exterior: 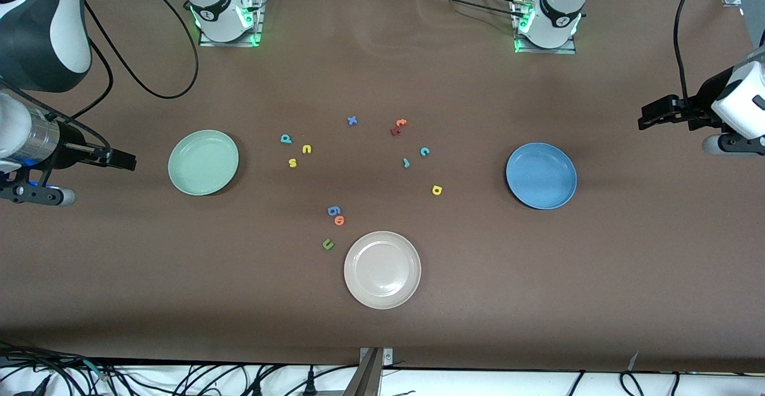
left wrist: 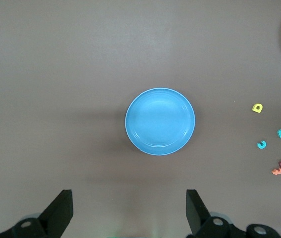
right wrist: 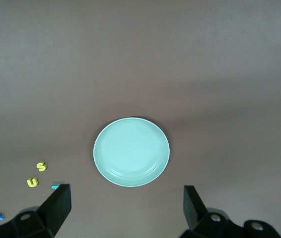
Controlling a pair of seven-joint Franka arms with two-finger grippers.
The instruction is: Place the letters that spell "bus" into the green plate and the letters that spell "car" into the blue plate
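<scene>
The green plate (exterior: 203, 162) (right wrist: 131, 151) lies empty toward the right arm's end. Beside it lie the teal b (exterior: 286, 139), yellow u (exterior: 306, 149) (right wrist: 32, 182) and yellow s (exterior: 293, 162) (right wrist: 41, 166). The blue plate (exterior: 541, 175) (left wrist: 160, 121) lies empty toward the left arm's end. The teal c (exterior: 424, 152) (left wrist: 261, 145), teal r (exterior: 406, 163) (left wrist: 280, 133) and yellow a (exterior: 437, 190) (left wrist: 257, 107) lie between the plates. My right gripper (exterior: 119, 159) (right wrist: 125, 201) hangs open, high beside the green plate. My left gripper (exterior: 654, 115) (left wrist: 129, 203) hangs open, high beside the blue plate.
A beige-white plate (exterior: 382, 270) lies nearer the front camera, mid-table. A blue g (exterior: 333, 210), orange o (exterior: 339, 220) and dark green u (exterior: 328, 244) lie beside it. A blue x (exterior: 352, 120), orange t (exterior: 400, 123) and dark red letter (exterior: 395, 131) lie farther back.
</scene>
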